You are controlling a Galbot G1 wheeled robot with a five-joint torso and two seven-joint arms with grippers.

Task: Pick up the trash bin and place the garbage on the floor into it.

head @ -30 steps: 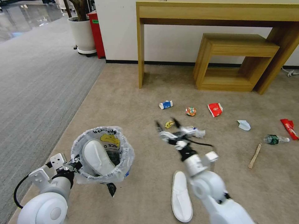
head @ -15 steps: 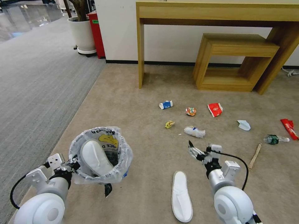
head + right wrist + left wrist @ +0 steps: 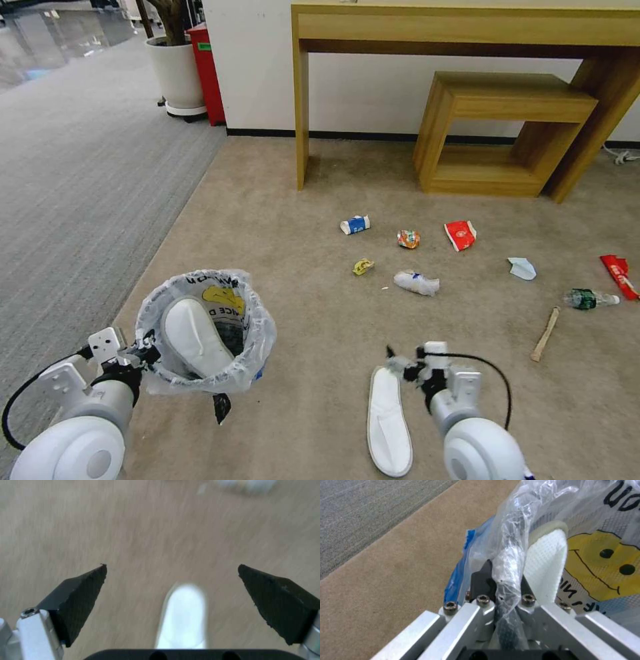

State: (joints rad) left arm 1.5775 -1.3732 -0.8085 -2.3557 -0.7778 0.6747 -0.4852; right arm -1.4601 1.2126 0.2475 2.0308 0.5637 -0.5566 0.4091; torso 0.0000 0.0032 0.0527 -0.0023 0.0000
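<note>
My left gripper (image 3: 143, 352) is shut on the rim of the trash bin (image 3: 200, 333), held just above the beige floor (image 3: 300, 320). In the left wrist view its jaws pinch the bag-covered rim (image 3: 508, 580). One white slipper (image 3: 192, 337) stands inside the bin. The other slipper (image 3: 388, 421) lies flat on the floor, and my right gripper (image 3: 399, 361) hovers open over its far end, with the slipper (image 3: 185, 615) seen between the fingers. More garbage lies farther off: carton (image 3: 355, 225), red box (image 3: 461, 235), wrappers (image 3: 417, 282), bottle (image 3: 590, 299), stick (image 3: 545, 335).
A wooden desk (image 3: 467, 30) and a low wooden shelf (image 3: 507, 130) stand against the far wall. A tall red bin (image 3: 207, 73) and a white planter (image 3: 175, 73) sit at the back left. Grey ribbed carpet (image 3: 80, 173) runs along the left.
My right arm has drawn back from the crumpled wrappers toward me and now hangs over the floor slipper's far end. The left arm with the bin has shifted slightly left.
</note>
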